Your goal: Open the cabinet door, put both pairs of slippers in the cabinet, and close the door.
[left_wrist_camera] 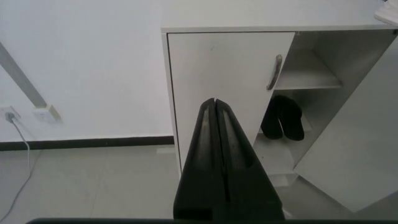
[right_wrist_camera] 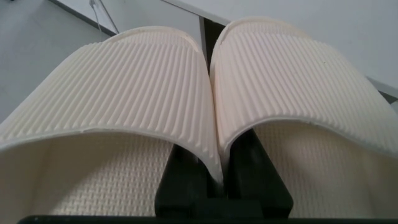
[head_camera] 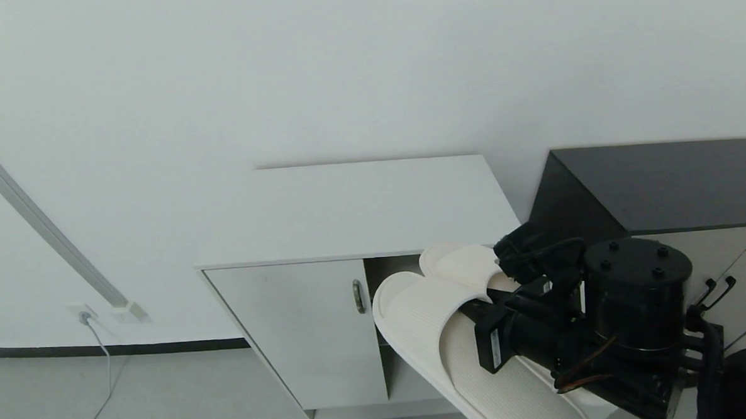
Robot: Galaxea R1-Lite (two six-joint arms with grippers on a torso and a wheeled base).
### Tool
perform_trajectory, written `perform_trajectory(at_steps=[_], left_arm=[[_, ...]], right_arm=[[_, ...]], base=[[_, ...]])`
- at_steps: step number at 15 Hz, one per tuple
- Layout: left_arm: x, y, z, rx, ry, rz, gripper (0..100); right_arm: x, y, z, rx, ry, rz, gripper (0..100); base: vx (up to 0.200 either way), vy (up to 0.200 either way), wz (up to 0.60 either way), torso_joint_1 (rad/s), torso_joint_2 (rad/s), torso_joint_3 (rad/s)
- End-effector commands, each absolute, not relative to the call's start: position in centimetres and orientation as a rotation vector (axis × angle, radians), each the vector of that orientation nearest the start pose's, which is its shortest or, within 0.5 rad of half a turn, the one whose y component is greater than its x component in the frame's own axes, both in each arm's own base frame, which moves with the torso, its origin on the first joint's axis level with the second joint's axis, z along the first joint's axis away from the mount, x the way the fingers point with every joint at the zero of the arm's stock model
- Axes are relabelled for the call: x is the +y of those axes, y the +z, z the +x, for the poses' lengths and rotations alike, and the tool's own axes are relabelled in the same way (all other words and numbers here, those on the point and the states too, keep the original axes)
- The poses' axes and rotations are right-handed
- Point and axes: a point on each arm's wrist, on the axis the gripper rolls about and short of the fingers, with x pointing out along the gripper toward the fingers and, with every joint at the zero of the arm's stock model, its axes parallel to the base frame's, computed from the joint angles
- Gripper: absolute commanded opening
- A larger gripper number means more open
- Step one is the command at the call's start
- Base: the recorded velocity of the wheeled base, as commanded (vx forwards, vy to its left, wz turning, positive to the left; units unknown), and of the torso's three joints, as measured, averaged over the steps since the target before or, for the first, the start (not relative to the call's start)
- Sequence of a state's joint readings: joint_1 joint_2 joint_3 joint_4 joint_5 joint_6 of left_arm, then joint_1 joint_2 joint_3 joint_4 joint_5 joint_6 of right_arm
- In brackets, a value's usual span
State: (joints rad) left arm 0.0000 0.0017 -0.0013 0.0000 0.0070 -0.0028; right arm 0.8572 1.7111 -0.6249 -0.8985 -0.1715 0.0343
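A pair of cream ribbed slippers [head_camera: 415,321] hangs in front of the white cabinet [head_camera: 360,210], level with its open right half. My right gripper [right_wrist_camera: 216,177] is shut on the slippers [right_wrist_camera: 149,87], pinching their inner edges together. The cabinet's left door [head_camera: 296,326] with its metal handle [head_camera: 358,296] is closed. In the left wrist view the right door [left_wrist_camera: 354,149] stands swung open, and a pair of black slippers [left_wrist_camera: 283,118] stands on a lower shelf inside. My left gripper [left_wrist_camera: 215,130] is shut on nothing, held off in front of the closed left door.
A black cabinet [head_camera: 661,184] stands right beside the white one. On the wall at the left are a socket with a cable [head_camera: 85,318] and a slanted trunking strip [head_camera: 40,230]. Grey floor [left_wrist_camera: 93,180] lies in front of the cabinet.
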Motion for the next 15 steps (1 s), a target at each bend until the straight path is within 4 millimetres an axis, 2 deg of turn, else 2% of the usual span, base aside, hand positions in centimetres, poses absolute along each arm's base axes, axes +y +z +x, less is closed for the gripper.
perform_trajectory(at_steps=[1,8,15], left_arm=[[0.02,7.55,-2.27,0.002,0.008,-0.003,0],[0.02,7.59,-2.28,0.0,0.008,-0.003,0],[0.02,7.59,-2.28,0.0,0.008,-0.003,0]], right_arm=[[21.74,15.78,19.32,0.18,0.68,-0.063,0],[21.67,15.47,19.14,0.19,0.683,-0.073,0],[21.7,15.47,19.17,0.19,0.683,-0.073,0]], base=[[0.0,0.0,0.0,-0.159,0.35,0.183],[0.0,0.0,0.0,-0.166,0.38,0.207],[0.0,0.0,0.0,-0.223,0.54,0.306]])
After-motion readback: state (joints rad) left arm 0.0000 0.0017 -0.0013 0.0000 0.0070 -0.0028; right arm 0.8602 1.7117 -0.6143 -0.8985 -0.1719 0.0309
